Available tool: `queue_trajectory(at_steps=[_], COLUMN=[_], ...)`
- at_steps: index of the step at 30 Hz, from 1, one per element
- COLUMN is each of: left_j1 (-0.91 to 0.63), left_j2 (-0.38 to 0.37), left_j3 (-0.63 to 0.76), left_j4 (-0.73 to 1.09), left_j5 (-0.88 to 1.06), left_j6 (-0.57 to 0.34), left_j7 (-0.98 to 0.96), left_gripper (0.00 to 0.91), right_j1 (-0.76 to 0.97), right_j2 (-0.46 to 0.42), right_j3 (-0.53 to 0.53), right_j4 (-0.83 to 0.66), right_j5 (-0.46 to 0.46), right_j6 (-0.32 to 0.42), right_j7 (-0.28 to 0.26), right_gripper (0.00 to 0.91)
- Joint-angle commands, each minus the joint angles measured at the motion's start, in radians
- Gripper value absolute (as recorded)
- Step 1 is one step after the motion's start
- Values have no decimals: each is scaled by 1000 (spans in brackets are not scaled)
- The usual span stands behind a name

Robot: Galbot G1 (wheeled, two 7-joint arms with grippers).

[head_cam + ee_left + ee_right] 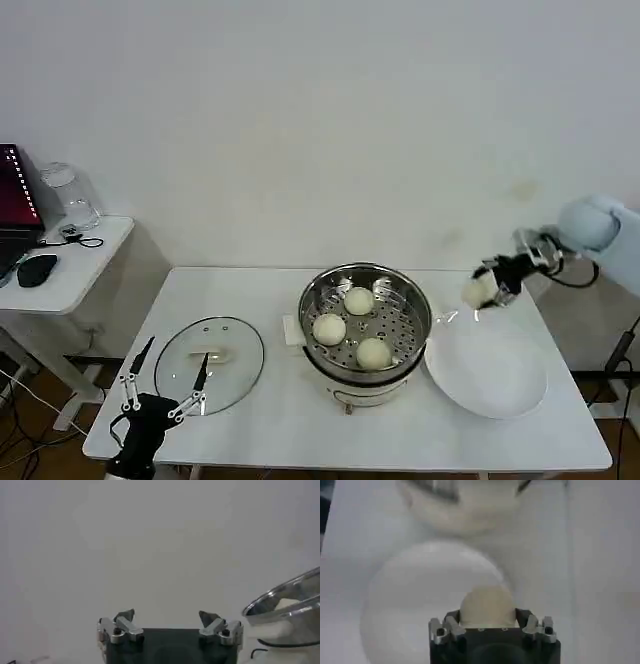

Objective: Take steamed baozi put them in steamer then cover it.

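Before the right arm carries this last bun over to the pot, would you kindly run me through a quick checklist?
1. Right gripper shut on the fourth bun: ok.
2. Bun lifted above the white plate: ok.
3. Steamer uncovered: ok.
4. Free spot on the tray beside the three buns: ok.
5. Glass lid lying apart on the table: ok.
6. Left gripper open by the lid, away from the steamer: ok.
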Motion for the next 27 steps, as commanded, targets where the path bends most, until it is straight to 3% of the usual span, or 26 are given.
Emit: queue_trajectory(at_steps=[1,8,17,27], left_j1=[8,14,25,20], left_j2=[0,-5,-11,-10], left_j3=[-3,-4,-19,-17], left_j4=[0,-1,2,15], left_j5=[-5,-5,-22,-26], left_j6=[-13,-17,-38,-47], left_j7=[-1,0,-4,-4], left_gripper=[907,907,907,907], right_j1=[286,318,305,268], right_j2=[93,213,292,339], right_j3=[-224,-351,-477,-503], right_j4=[215,229,191,156], right_j5=[229,319,292,266], right_j6=[-54,-97,-114,-131], right_j7=[32,69,83,99], right_gripper=[715,715,715,715])
